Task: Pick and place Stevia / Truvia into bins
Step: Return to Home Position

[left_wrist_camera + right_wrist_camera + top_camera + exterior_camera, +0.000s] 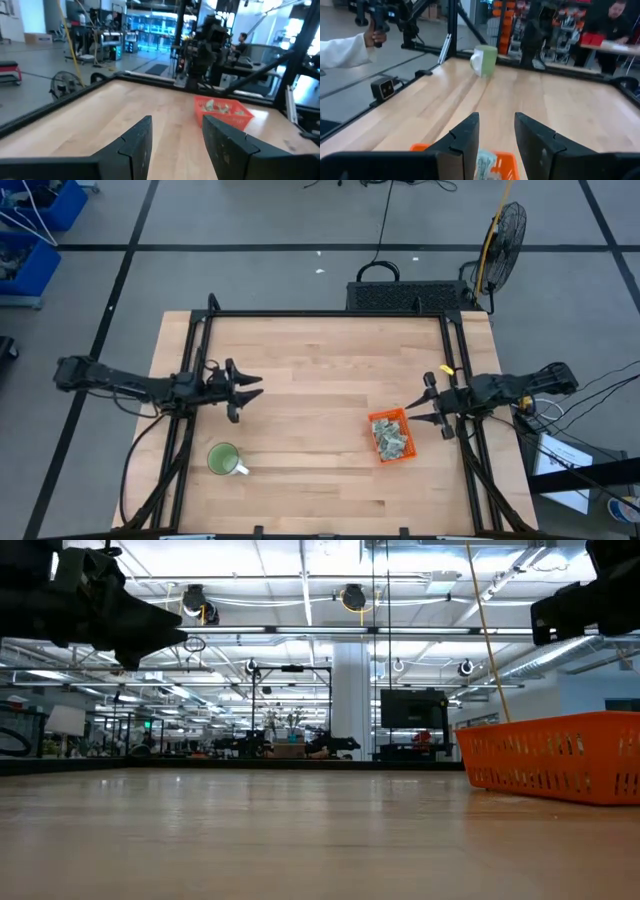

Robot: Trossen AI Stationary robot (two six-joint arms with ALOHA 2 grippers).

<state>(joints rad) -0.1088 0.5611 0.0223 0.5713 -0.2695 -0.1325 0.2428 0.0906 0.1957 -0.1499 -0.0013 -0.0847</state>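
Note:
The orange bin [393, 436] stands on the table at the right, with pale green and white Stevia / Truvia sachets [391, 439] lying inside it. My right gripper [418, 412] hovers open just above and to the right of the bin, pointing level toward the table's left; its wrist view shows the bin's rim [502, 159] and sachets [485, 162] under its fingers. My left gripper [252, 388] hovers open over the table's left side, pointing level toward the right, with nothing between its fingers. From there the bin [223, 112] shows far off.
A green mug [223, 459] with a white handle stands near the front left of the table; it also shows as the mug [484, 60] in the right wrist view. Bare wood lies between the two grippers. A person's hand and white sleeve [350, 49] show beyond the table.

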